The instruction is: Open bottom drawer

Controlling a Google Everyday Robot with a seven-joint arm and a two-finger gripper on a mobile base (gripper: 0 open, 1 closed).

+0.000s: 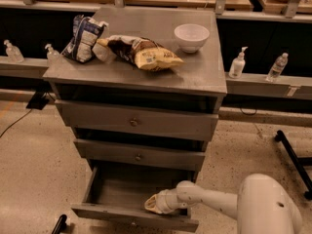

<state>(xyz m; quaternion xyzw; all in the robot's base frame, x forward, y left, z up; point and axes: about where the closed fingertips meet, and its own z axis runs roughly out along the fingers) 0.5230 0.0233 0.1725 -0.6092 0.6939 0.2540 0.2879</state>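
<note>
The bottom drawer (112, 212) already stands pulled well out beneath the front edge of the surface (200, 79), its dark inside showing (the top drawer (97, 117) and middle drawer (161, 157) are closed). The gripper (155, 204) sits inside it near its right front corner. Whether it grips anything cannot be told. Little seems left beyond pulling the arm clear.

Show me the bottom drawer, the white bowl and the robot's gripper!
bottom drawer (122, 190): camera view, on its dark inside floor.
white bowl (191, 39): camera view, on its outer wall.
gripper (153, 204): camera view, on its pale tip, inside the open drawer just behind the front board.
</note>
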